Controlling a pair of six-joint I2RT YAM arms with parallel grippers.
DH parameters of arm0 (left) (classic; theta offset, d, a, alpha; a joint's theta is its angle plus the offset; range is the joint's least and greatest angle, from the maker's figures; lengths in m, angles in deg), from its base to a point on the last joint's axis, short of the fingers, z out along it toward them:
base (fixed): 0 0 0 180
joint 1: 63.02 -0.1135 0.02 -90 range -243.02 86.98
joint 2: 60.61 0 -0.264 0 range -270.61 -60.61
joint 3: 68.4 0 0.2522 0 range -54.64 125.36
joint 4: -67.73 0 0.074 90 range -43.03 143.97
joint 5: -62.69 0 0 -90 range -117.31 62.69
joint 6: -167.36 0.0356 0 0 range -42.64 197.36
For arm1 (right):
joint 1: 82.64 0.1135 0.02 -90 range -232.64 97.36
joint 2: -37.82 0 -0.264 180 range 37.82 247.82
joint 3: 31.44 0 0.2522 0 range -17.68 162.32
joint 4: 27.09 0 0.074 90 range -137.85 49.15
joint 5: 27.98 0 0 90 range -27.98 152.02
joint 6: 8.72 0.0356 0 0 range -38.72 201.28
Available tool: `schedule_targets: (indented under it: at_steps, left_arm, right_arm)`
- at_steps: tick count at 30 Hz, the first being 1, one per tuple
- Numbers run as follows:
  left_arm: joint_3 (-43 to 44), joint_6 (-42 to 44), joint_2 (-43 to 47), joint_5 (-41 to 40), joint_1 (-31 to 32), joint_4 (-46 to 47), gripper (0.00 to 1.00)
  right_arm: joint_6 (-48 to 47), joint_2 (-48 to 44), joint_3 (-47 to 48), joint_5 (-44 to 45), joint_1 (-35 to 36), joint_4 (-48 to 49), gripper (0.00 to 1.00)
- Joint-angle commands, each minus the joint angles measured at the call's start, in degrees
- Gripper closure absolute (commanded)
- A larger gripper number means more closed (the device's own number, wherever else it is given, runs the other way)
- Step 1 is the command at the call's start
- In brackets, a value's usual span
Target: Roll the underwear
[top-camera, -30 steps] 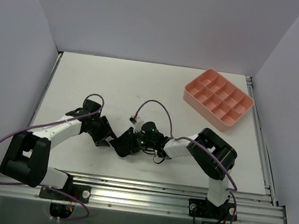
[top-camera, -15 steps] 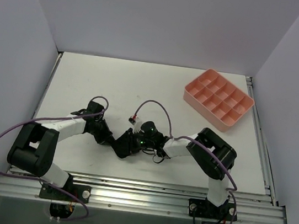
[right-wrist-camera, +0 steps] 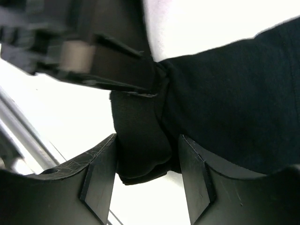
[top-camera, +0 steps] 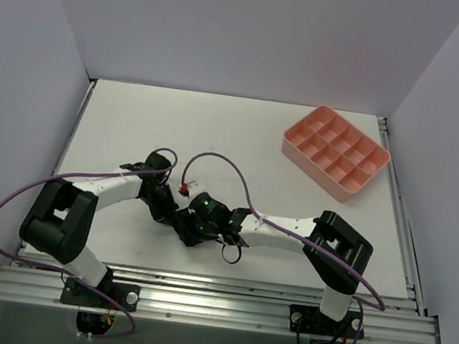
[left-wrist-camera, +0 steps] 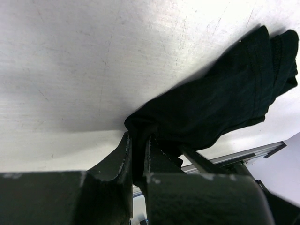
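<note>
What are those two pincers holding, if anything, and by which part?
Only the left one holds the black underwear: the left pincer pinches a bunched end of it, and the right pincer is part open around the thick fold beside that.

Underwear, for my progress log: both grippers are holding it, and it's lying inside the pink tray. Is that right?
No. The underwear lies on the white table, not inside the pink tray, which stands apart at the far right, as the top external view shows. Only the left gripper is holding it.
</note>
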Motion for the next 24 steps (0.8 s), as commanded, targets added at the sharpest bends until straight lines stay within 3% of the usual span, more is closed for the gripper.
schedule_targets:
  at_steps: [1, 17, 21, 23, 24]
  left_arm:
    - [1.5, 1.0, -1.3, -3.3, 1.3, -5.4, 0.98]
    - [2.6, -0.8, -1.4, -3.9, 2.3, -7.2, 0.98]
    - [3.1, -1.2, 1.1, -4.5, 1.6, -9.1, 0.93]
    - [3.9, -0.7, 3.0, -5.3, 0.7, -10.1, 0.84]
    - [4.3, -0.5, 5.3, -6.0, 0.2, -11.0, 0.74]
  right_arm:
    - [-4.8, -1.2, 3.6, 11.8, 3.2, -8.8, 0.52]
    - [-9.6, 1.9, 6.5, 16.2, 7.7, -8.4, 0.55]
    - [-3.5, 1.8, 0.8, 13.4, 5.1, -3.3, 0.92]
    - [1.6, -0.7, -3.4, 8.7, 2.1, 1.8, 1.00]
    - [3.3, -1.5, -5.7, 5.8, 0.5, 3.8, 1.00]
